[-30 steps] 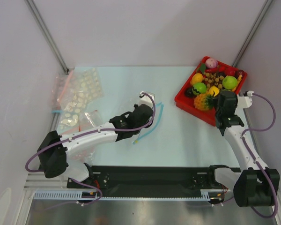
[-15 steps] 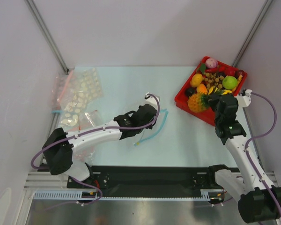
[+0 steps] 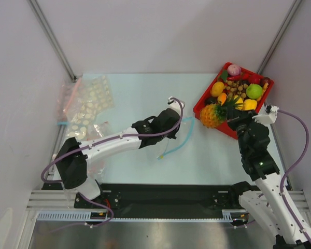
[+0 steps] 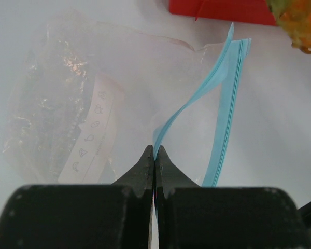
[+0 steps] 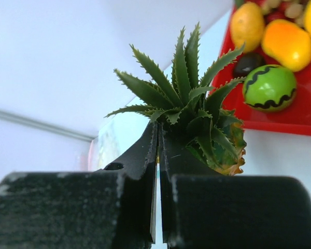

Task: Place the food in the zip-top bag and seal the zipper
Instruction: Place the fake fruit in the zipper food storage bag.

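Pinching the limp zip-top bag by its zipper, the left end effector clamped tight; the right end effector gripped the seemingly light pineapple by its leaves

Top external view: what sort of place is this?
Probably a robot data-collection bench: blank white panels box in the table, the arms are bolted to a black base rail, and the red tray holds toy fruit.

The right gripper has carried the pineapple leftward, out over the red tray's near-left edge. The left gripper has dragged the zipper rightward, closer to that tray.
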You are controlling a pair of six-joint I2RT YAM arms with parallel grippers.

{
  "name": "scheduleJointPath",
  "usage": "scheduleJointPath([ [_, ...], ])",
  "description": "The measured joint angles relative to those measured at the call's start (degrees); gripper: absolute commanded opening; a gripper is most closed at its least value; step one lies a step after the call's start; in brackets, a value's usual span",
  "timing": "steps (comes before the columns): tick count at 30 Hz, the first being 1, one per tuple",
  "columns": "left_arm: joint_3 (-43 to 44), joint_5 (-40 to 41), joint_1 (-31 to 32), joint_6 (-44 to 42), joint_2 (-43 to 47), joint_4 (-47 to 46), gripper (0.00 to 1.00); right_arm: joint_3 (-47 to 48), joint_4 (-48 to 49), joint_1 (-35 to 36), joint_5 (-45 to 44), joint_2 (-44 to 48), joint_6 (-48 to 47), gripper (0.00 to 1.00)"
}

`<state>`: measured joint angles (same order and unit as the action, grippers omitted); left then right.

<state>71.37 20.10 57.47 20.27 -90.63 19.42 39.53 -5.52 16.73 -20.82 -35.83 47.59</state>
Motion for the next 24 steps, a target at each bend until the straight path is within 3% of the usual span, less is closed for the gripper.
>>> scheduleJointPath([
  [12,11.93,-6.82,-2.51,4.0,-7.43,5.42,0.0,-3.54,10.69,4.92,8.28,8.17,-5.88,0.0],
  [24,12.63,-18.78,-7.82,9.46,-7.82,4.94,0.0,-10.19,20.15,7.37,15.54,6.4,-5.22,0.0],
])
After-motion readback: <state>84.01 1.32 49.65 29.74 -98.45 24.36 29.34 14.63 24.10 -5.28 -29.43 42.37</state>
